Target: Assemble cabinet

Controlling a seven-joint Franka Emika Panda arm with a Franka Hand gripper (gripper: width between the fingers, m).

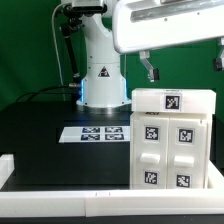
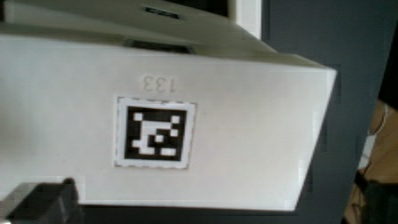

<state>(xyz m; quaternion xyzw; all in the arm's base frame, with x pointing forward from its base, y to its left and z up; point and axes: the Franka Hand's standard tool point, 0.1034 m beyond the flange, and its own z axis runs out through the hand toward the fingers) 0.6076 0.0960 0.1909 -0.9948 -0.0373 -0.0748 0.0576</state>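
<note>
The cabinet (image 1: 172, 140) is a large white box standing upright at the exterior view's right, with a marker tag on its top and several tagged drawer blocks (image 1: 153, 134) on its front. My gripper (image 1: 183, 64) hangs just above the cabinet's top with its two dark fingers (image 1: 149, 70) spread wide and nothing between them. In the wrist view the cabinet top (image 2: 214, 90) with its tag fills the picture. One dark finger (image 2: 43, 202) shows at the edge, apart from the box.
The marker board (image 1: 98, 132) lies flat on the black table (image 1: 40, 140) left of the cabinet in the exterior view. The arm's white base (image 1: 100, 70) stands behind it. A white raised rim (image 1: 60, 205) borders the table's front and left.
</note>
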